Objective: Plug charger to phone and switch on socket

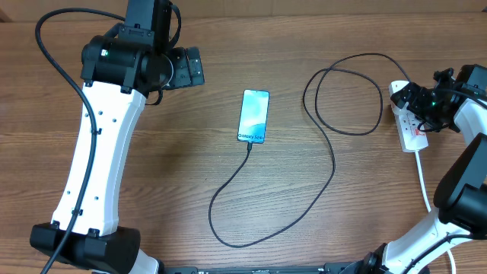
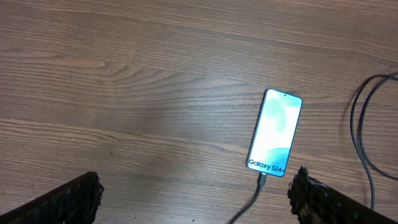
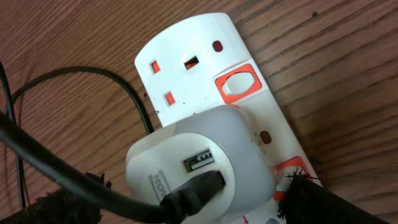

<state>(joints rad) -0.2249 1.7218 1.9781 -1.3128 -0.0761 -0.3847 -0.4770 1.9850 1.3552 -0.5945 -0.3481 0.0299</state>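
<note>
Found thin black cable [image 1: 333, 164] plugged into slim light-blue-lit smartphone [image 1: 254, 116]; saw left gripper [image 1: 186, 68] released at far left, right gripper [image 1: 418, 99] released over white power strip [image 1: 412, 131]

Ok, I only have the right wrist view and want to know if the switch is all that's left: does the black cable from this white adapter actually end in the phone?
Observer: Yes. Overhead, the charger cable runs in loops to the phone, and its tip sits in the phone's bottom edge.
Operator: Is the phone awake?
Observer: Its screen is lit light blue and reads Galaxy S24+.
Operator: And the other arm?
Observer: The left gripper is open, apart from the phone and holding nothing.
</note>
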